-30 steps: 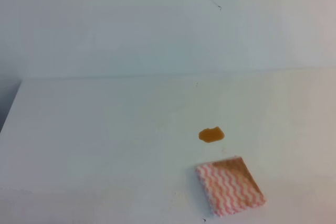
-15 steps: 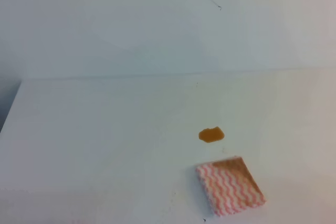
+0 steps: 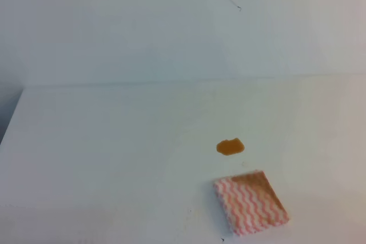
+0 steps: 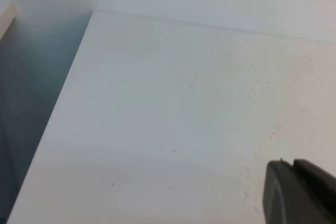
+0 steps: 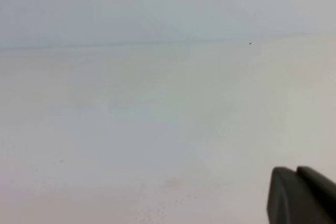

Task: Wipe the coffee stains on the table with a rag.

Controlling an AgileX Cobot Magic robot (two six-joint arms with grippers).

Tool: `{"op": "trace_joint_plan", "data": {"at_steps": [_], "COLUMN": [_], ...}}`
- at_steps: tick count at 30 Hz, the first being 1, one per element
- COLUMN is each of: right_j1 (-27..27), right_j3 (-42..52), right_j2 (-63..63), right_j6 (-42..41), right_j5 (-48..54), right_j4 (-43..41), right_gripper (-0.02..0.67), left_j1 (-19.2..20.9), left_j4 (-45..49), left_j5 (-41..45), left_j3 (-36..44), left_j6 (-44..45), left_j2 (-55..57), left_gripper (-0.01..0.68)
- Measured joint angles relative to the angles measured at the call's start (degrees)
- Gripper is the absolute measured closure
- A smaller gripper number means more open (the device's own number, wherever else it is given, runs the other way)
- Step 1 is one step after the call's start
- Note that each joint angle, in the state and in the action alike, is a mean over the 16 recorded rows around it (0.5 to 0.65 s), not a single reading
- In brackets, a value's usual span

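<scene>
One tabletop: the large plain white matte table (image 3: 103,158) fills the lower part of the high view, meeting a pale wall behind it; a few tiny dark specks dot its surface in the wrist views.
Rag: the small square cloth with pink-red and white wavy zigzag stripes (image 3: 251,202) lies flat on the table near the front edge, right of centre, turned slightly askew; a tan-brown stained patch runs along its far edge.
Coffee stains: one small amber-brown glossy liquid blotch of irregular oval shape (image 3: 230,147) sits on the table just behind the rag, slightly to its left, apart from the cloth and much smaller than it.
Left gripper: only a dark finger tip (image 4: 296,192) shows at the lower right corner of the left wrist view, above bare white table; whether the jaws are open or closed cannot be told.
Right gripper: likewise a dark finger tip (image 5: 299,195) at the lower right corner of the right wrist view, over bare table; its state cannot be told, and nothing is seen held.
</scene>
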Motion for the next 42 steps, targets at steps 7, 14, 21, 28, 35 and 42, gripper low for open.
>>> {"op": "trace_joint_plan", "data": {"at_steps": [7, 14, 21, 28, 35, 42], "right_j1": [0.0, 0.0, 0.0, 0.0, 0.0, 0.0], "right_j3": [0.0, 0.0, -0.01, -0.19, -4.82, -16.26], "right_j2": [0.15, 0.2, 0.12, -0.06, 0.36, 5.2], "right_j6": [0.0, 0.02, 2.9, 6.05, 7.14, 4.84], "right_j5": [-0.9, -9.46, -29.66, -46.72, -39.82, -12.06], "right_j4": [0.0, 0.01, 0.07, 2.12, 5.2, 8.24], "right_gripper": [0.652, 0.652, 0.652, 0.652, 0.652, 0.652], "left_j1": [0.0, 0.0, 0.0, 0.0, 0.0, 0.0], "left_j4": [0.0, 0.0, -0.01, 0.0, 0.01, 0.0], "left_j5": [0.0, 0.0, 0.0, -0.18, -0.18, 0.0], "left_j3": [0.0, -0.16, -0.31, 0.16, 0.31, -0.16], "left_j6": [0.01, 0.05, 0.1, 0.1, 0.08, 0.06], "left_j2": [0.0, 0.1, 0.1, 0.1, 0.1, 0.0], "left_gripper": [0.674, 0.674, 0.674, 0.674, 0.674, 0.674]}}
